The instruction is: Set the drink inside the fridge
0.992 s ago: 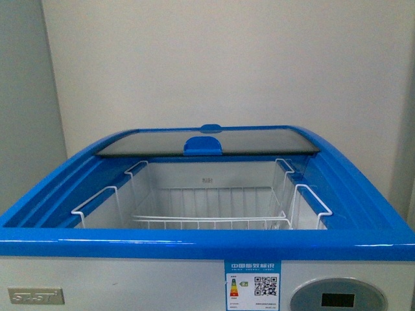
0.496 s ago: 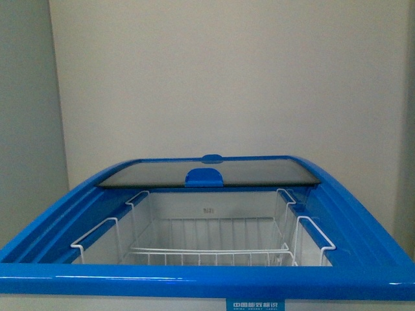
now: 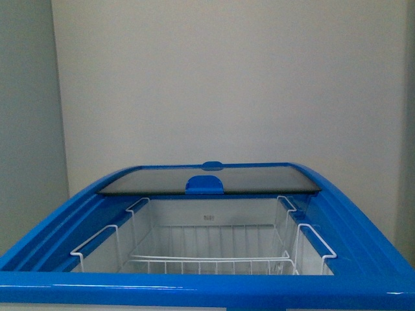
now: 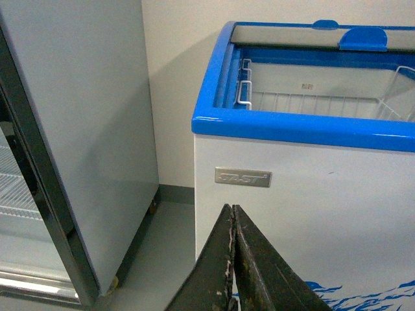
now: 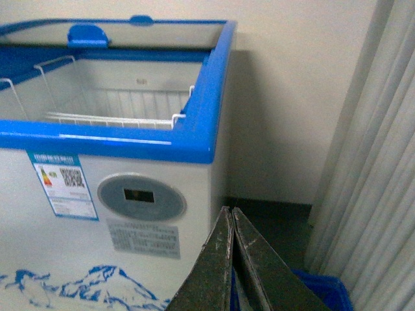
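Fridge (image 3: 363, 214) lower in frame than before

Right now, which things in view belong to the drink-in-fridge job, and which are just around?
Job:
- fridge, lid slid back
- wire baskets, no drink in them
- left gripper, shut
- right gripper, shut

Just around:
- grey upright cabinet
- curtain
- blue bin

White fridge (image 3: 194, 288) — blue rim, glass lid slid back, baskets empty.

White fridge (image 5: 78, 246) with blue rim, blue mountain decal (image 5: 71, 285), grey cabinet (image 4: 91, 129)
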You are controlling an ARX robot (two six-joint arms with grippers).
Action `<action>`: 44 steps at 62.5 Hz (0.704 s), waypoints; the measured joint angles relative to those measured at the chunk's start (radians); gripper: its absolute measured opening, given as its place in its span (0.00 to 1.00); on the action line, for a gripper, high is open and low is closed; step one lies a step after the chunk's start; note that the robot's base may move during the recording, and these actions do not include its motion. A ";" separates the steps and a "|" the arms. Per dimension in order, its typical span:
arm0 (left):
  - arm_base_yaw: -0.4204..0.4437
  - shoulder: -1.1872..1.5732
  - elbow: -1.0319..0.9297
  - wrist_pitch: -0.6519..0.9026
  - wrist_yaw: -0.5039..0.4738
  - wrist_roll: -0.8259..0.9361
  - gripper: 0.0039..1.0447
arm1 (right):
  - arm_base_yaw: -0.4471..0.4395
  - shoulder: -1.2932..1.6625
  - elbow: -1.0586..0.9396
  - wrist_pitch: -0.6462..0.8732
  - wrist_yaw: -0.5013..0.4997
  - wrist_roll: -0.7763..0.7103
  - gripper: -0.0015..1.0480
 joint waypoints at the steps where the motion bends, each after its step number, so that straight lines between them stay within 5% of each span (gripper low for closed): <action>1: 0.000 0.000 0.000 0.000 -0.001 0.000 0.02 | 0.000 -0.023 -0.002 -0.029 0.000 0.000 0.03; 31: 0.000 0.000 0.000 0.000 -0.001 0.000 0.02 | 0.000 -0.151 -0.064 -0.069 0.000 0.000 0.03; 36: 0.000 0.000 0.000 0.000 -0.001 -0.002 0.04 | 0.000 -0.153 -0.064 -0.069 0.000 0.001 0.21; 44: 0.000 0.000 0.000 0.000 -0.001 -0.001 0.26 | 0.000 -0.153 -0.064 -0.069 0.000 0.000 0.42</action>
